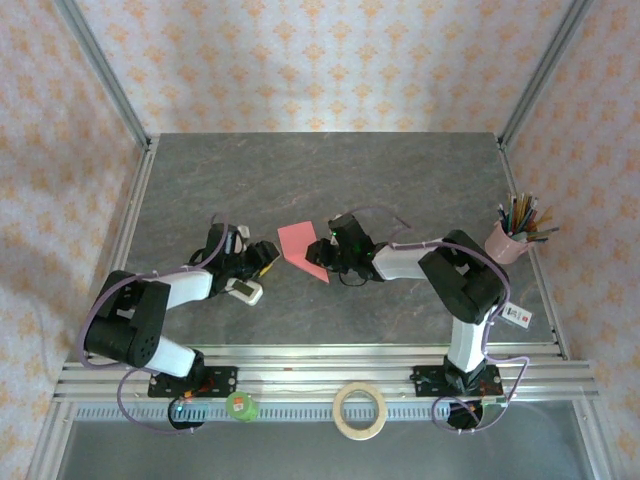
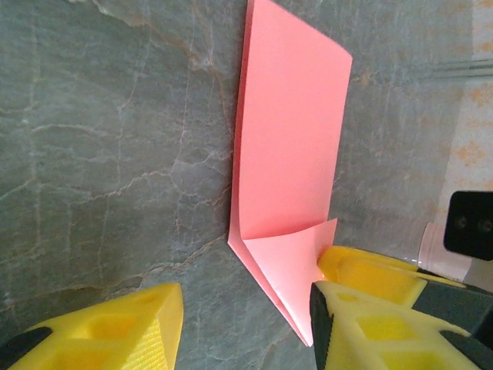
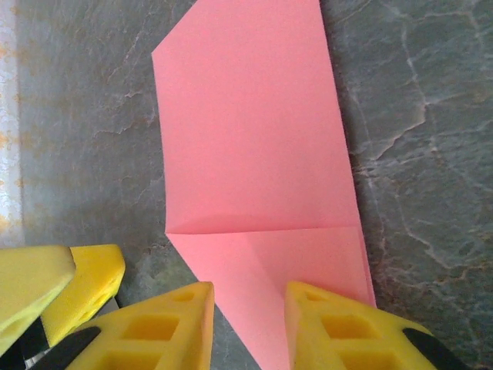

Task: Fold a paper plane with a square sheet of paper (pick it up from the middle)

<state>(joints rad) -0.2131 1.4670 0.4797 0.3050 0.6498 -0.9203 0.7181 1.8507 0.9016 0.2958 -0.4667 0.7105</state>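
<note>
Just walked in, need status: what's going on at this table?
A partly folded pink-red paper sheet lies on the grey marbled table. The right hand stands open over its folded-corner end; the left hand is open just beside that same end. Neither is clamped on the paper.

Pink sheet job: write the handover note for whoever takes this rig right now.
Left gripper: open, low over the table, holding nothing. The paper's near end lies just beyond its fingers.
Right gripper: open, with its fingers either side of the same end of the sheet and not clamped on it.
Paper: the square sheet of paper lies mid-table between the two grippers.
Done: the sheet is folded over, and one corner flap is turned in at the grippers' end.
Left: the remaining nose and wing folds. It is not a dart shape yet.
</note>
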